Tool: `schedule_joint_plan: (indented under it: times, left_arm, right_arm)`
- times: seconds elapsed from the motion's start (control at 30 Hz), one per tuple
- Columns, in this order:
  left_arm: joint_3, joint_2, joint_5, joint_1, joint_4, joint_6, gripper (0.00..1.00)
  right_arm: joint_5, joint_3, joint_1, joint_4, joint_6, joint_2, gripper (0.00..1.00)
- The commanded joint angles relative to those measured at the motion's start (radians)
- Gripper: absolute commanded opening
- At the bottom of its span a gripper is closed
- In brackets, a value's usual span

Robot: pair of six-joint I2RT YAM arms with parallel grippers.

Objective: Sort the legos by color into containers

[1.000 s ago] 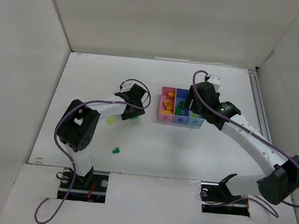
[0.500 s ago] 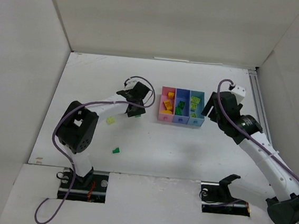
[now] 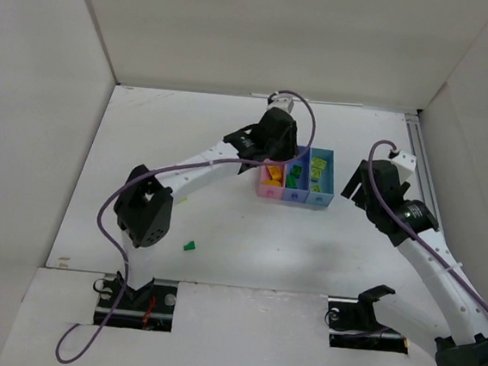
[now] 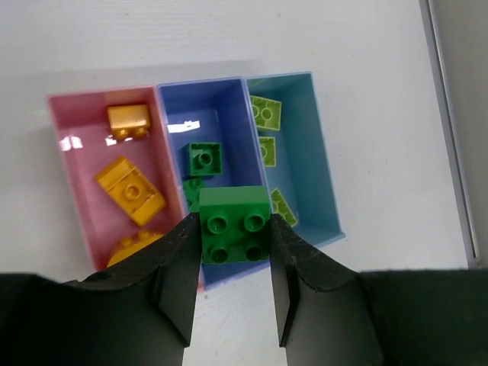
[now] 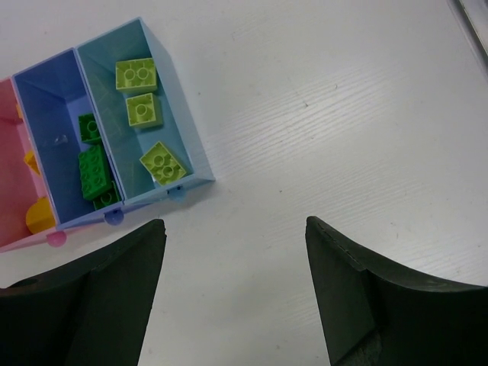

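Left gripper [image 4: 234,229]: clamped on green lego [image 4: 234,236], above blue bin [image 4: 217,114]. Right gripper [image 5: 234,225]: wide open, empty, near light-blue bin [image 5: 177,114].

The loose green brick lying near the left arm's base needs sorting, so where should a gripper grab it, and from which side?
Probably straight from above, fingers closing on two opposite side walls of the loose green brick: it lies low on the table with nothing beside it. The left gripper holds its green brick that way.
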Motion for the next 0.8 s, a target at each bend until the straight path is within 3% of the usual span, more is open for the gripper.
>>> schedule_joint_plan:
  times: [0.0,0.17,0.3,0.37,0.53,0.63,0.73,0.77]
  left_arm:
    - [0.124,0.102,0.031,-0.013,-0.034,0.04,0.22]
    - [0.229,0.192,0.021,-0.013,-0.074,0.04,0.32]
    - [0.238,0.203,0.035,-0.013,-0.074,0.051,0.58]
    - [0.238,0.194,0.048,-0.013,-0.064,0.064,0.65]
    - [0.215,0.134,0.024,-0.022,-0.085,0.076,0.71]
    - [0.105,0.018,-0.03,-0.012,-0.096,0.054,0.8]
    - [-0.12,-0.165,-0.068,0.04,-0.085,-0.011,1.0]
    - [-0.183,-0.217,-0.082,0.057,-0.085,-0.036,1.0]
  right_arm:
    - [0.005,0.005,-0.012,0.002,0.01,-0.017,0.79]
    - [0.005,0.005,-0.03,-0.018,0.01,-0.017,0.79]
    - [0.014,0.005,-0.039,-0.018,0.0,-0.027,0.8]
    - [0.014,0.005,-0.039,-0.018,-0.009,-0.027,0.8]
    - [-0.082,0.005,-0.039,0.052,-0.1,-0.027,0.8]
    - [-0.235,-0.018,0.008,0.186,-0.239,-0.017,0.8]
    - [-0.266,-0.029,0.16,0.278,-0.324,0.019,0.8]
    - [-0.266,-0.029,0.263,0.299,-0.349,0.032,0.8]
